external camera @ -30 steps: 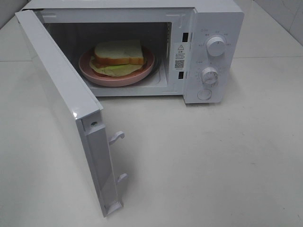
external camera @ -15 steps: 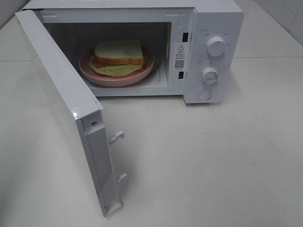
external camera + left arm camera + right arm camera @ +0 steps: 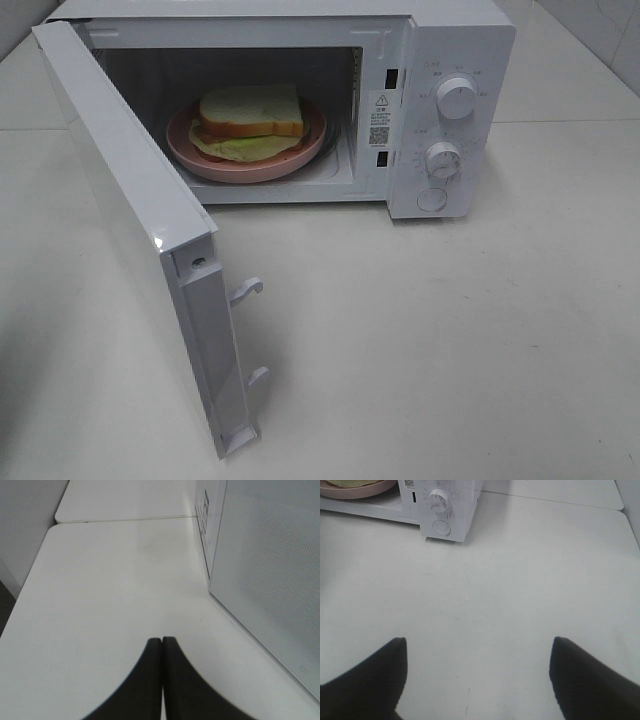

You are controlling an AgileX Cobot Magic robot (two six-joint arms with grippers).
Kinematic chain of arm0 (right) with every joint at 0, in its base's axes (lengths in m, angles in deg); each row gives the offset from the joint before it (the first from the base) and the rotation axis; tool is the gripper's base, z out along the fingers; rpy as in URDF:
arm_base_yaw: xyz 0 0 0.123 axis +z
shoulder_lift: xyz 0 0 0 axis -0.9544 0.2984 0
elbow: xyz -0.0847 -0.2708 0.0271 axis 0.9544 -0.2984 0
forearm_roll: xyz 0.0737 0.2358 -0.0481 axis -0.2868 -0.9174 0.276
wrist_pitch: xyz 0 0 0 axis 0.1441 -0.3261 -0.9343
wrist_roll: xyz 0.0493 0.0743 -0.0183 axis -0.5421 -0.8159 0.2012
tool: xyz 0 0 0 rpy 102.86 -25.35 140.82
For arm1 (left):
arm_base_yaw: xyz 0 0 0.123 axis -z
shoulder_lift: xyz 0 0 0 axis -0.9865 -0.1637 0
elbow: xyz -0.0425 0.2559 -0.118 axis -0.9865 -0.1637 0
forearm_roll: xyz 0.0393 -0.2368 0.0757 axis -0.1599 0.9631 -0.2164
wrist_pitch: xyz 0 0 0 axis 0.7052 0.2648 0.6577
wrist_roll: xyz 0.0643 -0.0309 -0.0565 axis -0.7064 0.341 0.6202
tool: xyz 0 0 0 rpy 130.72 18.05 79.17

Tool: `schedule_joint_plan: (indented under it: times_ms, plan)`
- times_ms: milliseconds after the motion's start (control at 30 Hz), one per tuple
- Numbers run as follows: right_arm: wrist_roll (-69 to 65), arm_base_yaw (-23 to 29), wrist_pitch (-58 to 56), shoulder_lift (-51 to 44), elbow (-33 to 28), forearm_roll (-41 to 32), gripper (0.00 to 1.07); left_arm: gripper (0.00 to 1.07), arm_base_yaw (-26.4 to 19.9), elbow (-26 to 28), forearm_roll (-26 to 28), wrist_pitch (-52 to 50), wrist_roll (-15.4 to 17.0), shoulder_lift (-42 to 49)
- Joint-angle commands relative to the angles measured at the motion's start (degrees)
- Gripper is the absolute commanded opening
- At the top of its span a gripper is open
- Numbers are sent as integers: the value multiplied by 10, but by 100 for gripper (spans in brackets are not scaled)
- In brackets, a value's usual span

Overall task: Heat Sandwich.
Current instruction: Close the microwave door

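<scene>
Left black pincer [image 3: 161, 641] is sitting with fingers pressed together, gripping nothing, above the white table [image 3: 450, 330]. Right black pincer [image 3: 478, 641] is standing wide apart, empty. At lower left of the frame, the white microwave door [image 3: 120, 170] is standing open. Further back, at upper centre, the stacked white-bread sandwich with green filling [image 3: 250, 112] is resting on the round pink plate [image 3: 245, 170] inside the white microwave [image 3: 480, 150].

Left claw [image 3: 161, 641], tips together, above white table [image 3: 100, 590], beside microwave door [image 3: 270, 580].
</scene>
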Motion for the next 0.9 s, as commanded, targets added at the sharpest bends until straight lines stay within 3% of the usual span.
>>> schedule_joint_plan:
  times_ms: [33,200,533,700,733,900]
  plan:
    - [-1,-4,6,-15,-1,0,76,0,0,-26,4,-108,-9,-22]
    - [-1,-4,6,-15,-1,0,76,0,2,-56,4,-234,-9,-74]
    - [-1,-4,6,-15,-1,0,76,0,4,-60,-1,-396,9,-206]
    - [-1,-4,6,-15,-1,0,76,0,4,-60,-74,-473,49,-266]
    - [-1,-4,6,-15,-1,0,76,0,4,-60,-112,-500,70,-288]
    - [-1,-4,6,-15,-1,0,76,0,4,-57,-147,-550,103,-341]
